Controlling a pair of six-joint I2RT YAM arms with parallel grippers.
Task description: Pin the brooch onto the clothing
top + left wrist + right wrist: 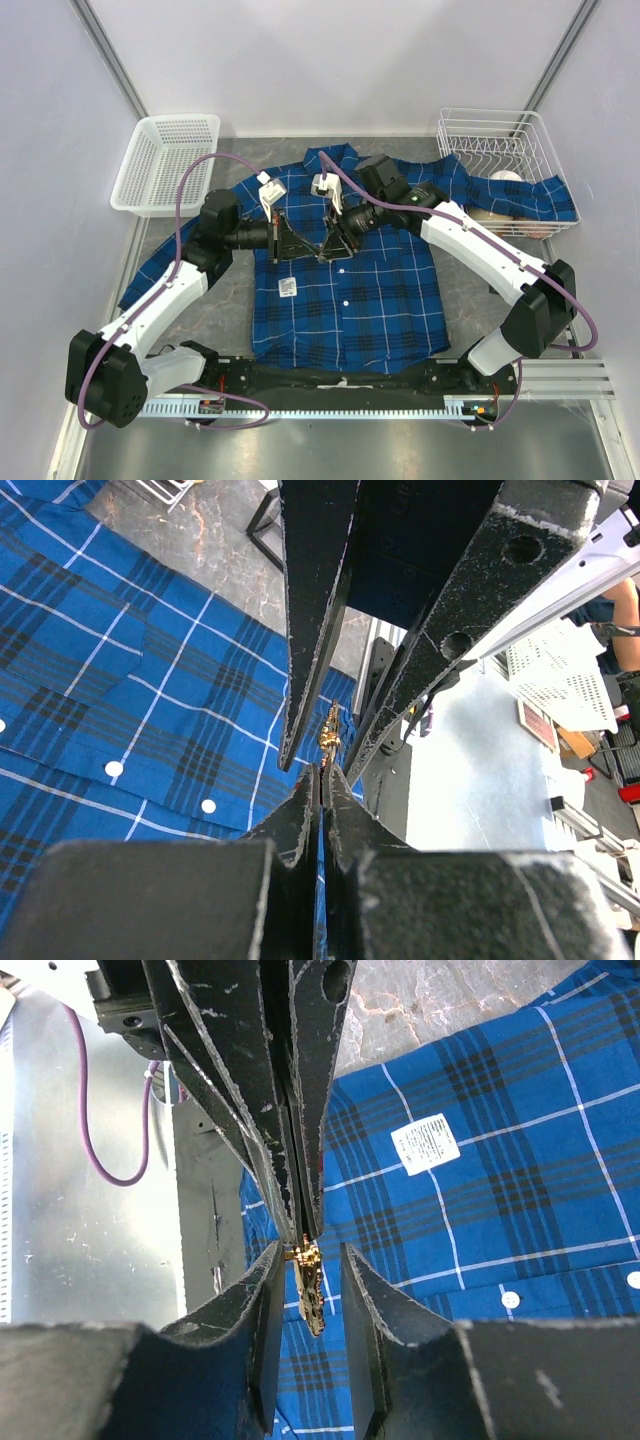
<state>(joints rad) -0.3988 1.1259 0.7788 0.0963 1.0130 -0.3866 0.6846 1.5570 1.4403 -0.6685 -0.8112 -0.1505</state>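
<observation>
My left gripper (320,777) is clenched on the tiny gold metal brooch (310,1285), which stands edge-on at the centre of both wrist views, its upper end nipped in those fingertips. My right gripper (310,1252) has its jaws parted, one on each side of the brooch with a sliver of gap either way, grasping nothing as far as I can see. I judge this to be a hand-over or the working of the pin. The right fingers (250,1310) should therefore close squarely on the free lower part while the left holds firm; a skewed pinch could twist so small a piece out. Crowding is the real hindrance, with four fingers meeting at one spot. Below lies the large blue plaid shirt (370,290), spread flat mid-frame in the top view; whether the brooch touches it I cannot tell. Its white square tag (425,1143) sits upper right in the right wrist view and its white round buttons (114,768) lower left in the left; the pin should land clear of both. Far back, a white perforated plastic basket (165,165) stands upper left and a white wire rack (490,118) upper right, with a sleeve draped into the rack.
</observation>
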